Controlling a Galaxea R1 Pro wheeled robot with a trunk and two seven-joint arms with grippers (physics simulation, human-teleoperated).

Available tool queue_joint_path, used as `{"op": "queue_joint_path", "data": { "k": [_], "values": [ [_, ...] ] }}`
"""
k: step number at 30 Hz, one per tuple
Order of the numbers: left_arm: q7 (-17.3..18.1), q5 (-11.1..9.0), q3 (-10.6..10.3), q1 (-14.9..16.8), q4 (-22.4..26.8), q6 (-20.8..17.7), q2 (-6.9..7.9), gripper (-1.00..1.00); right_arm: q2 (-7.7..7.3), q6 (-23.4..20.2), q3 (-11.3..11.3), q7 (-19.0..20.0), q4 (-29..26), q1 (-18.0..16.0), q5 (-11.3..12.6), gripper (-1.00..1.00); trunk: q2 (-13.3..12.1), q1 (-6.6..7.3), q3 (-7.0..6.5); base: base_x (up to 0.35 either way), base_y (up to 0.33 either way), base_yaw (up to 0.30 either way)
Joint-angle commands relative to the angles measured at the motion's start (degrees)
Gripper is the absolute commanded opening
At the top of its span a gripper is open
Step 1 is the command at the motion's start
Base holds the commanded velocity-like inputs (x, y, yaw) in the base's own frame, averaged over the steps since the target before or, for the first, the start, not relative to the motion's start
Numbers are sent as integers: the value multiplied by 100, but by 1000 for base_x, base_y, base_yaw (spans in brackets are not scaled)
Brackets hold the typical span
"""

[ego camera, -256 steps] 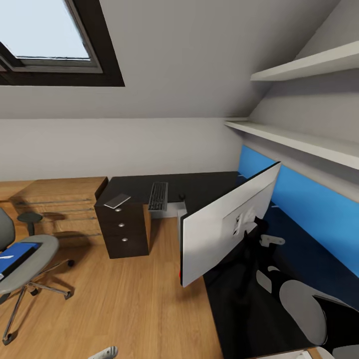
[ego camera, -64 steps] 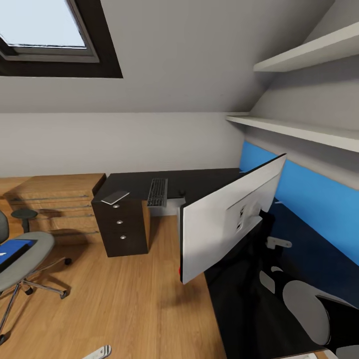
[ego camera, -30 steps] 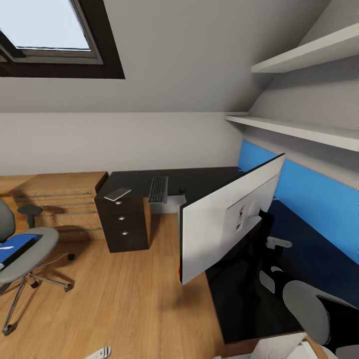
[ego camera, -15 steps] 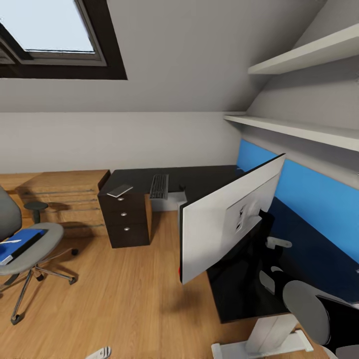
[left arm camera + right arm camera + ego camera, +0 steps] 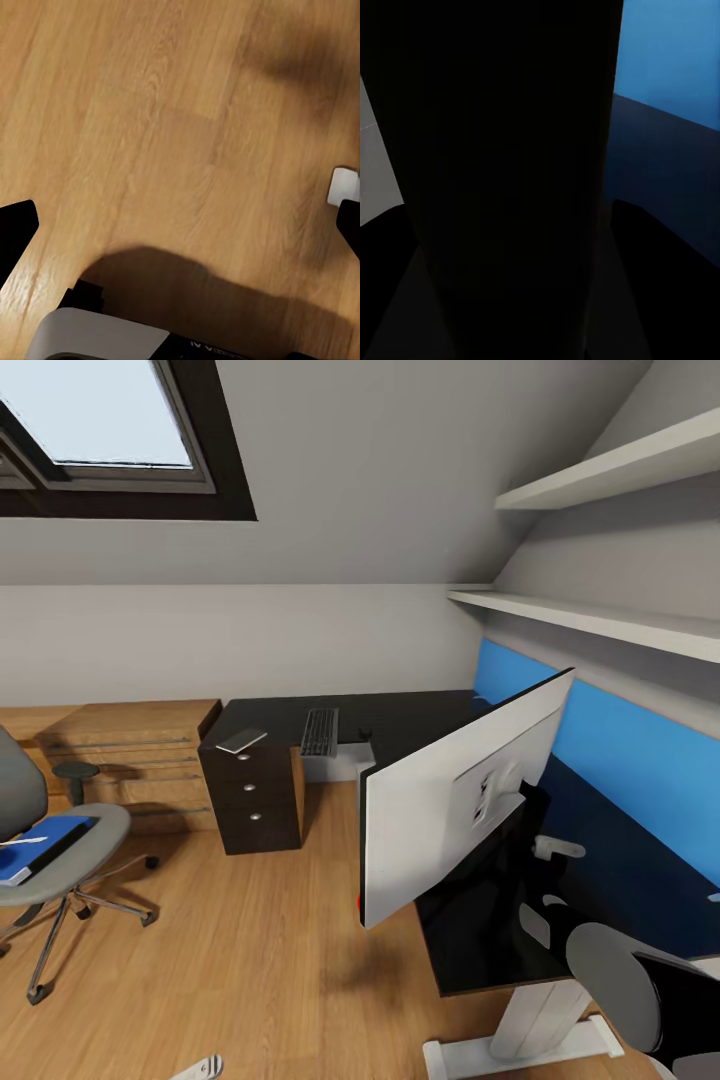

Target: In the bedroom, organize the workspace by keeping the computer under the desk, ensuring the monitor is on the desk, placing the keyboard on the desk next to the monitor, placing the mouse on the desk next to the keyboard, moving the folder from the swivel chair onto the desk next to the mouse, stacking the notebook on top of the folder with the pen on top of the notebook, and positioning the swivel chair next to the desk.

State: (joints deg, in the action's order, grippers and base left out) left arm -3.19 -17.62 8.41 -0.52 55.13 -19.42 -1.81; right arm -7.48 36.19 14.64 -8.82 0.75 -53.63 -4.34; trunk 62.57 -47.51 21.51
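Keyboard and notebook sit on the desk point(image 5: 400, 725); monitor point(image 5: 455, 800) held above it, tilted. Folder point(image 5: 40, 845) lies on the swivel chair point(image 5: 60, 860), well apart from the desk; both moves pending. Left tool point(image 5: 180, 225) spread open above the floor; right tool holding the monitor.

The right gripper holds the monitor over the black desk point(image 5: 400, 725), with a keyboard point(image 5: 320, 732) beyond it, and a grey notebook point(image 5: 241, 740) left of the keyboard.

keyboard point(image 5: 320, 732) on desk point(image 5: 400, 718); folder point(image 5: 45, 845) on swivel chair point(image 5: 50, 860)
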Motion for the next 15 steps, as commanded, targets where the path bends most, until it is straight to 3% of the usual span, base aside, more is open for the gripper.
{"op": "queue_joint_path", "data": {
  "k": [1,15],
  "values": [
    [-29,-60,5,-1,15,-35,-4,100,0,7,57,-24,3,-7,-129,-100,4,-1,5,-2,0,0],
    [-25,-57,3,-1,15,-35,5,100,8,27,57,-31,-11,-7,-94,-100,4,-1,5,0,0,0]
  ]
}}
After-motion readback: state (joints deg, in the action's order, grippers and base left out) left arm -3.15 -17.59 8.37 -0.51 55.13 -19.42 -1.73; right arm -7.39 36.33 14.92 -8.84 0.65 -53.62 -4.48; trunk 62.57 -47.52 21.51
